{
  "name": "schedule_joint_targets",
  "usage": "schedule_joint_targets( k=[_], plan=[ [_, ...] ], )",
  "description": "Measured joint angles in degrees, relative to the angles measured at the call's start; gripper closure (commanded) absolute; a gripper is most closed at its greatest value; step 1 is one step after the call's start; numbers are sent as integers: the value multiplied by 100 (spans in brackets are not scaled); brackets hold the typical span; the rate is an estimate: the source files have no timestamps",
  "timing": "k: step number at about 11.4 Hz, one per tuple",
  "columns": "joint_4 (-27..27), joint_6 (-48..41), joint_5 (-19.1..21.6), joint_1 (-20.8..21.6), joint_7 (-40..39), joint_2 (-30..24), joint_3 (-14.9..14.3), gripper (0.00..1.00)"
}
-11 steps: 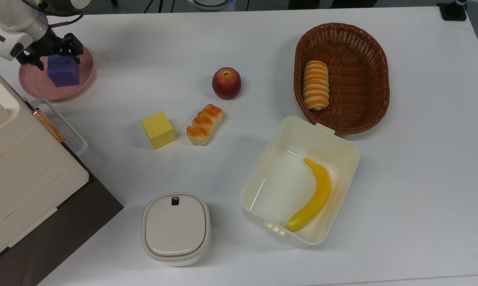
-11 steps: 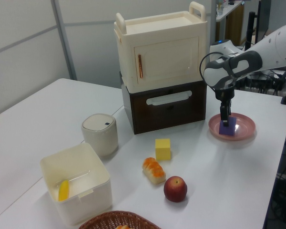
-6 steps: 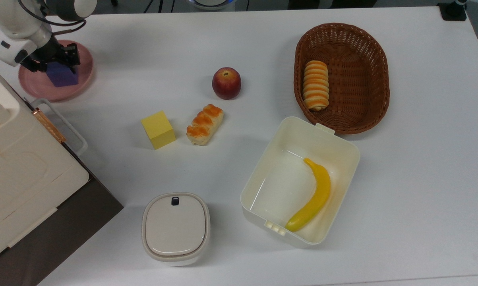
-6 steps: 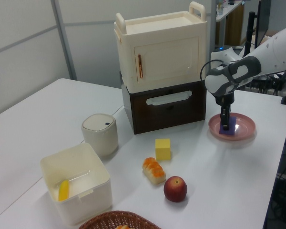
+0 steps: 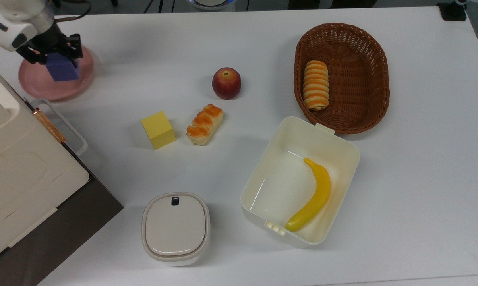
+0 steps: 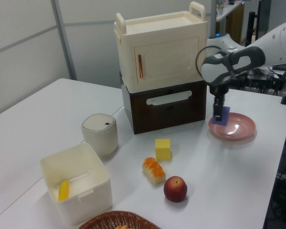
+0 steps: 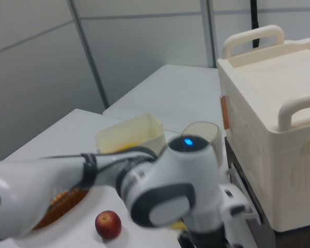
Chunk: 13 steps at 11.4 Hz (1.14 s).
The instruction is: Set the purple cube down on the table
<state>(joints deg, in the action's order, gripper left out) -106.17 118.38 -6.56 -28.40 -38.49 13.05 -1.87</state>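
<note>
Pincer point(image 5: 60, 49) fingers pinch the purple cube point(image 5: 62, 68), a matte blue-violet block. From the left view it hangs clear above the pink plate point(image 6: 238, 129); the top view cannot show that gap. On the white tabletop point(image 5: 421, 178), the open box point(image 5: 342, 147) holds a banana point(image 5: 314, 198), the wicker basket point(image 5: 376, 75) a bread roll point(image 5: 316, 84).

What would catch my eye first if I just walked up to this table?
Probably the white robot arm at the top view's upper left, its gripper shut on the purple cube, held just above the pink plate. Next, the colourful food: a red apple mid-table and a yellow banana in the open white box.
</note>
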Motion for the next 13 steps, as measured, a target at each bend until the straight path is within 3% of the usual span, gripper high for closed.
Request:
schedule_joint_targets(
  k=[4,5,6,10,13],
  plan=[
    [-35,-80,1,1221,1552,-88,59,34],
    [-44,-80,1,1496,1877,-85,63,22],
    [-49,-107,1,1768,2175,-82,64,0],
    [-9,-458,1,2452,2894,-84,62,0],
    [347,-790,1,2868,3486,-106,60,0]
  ],
)
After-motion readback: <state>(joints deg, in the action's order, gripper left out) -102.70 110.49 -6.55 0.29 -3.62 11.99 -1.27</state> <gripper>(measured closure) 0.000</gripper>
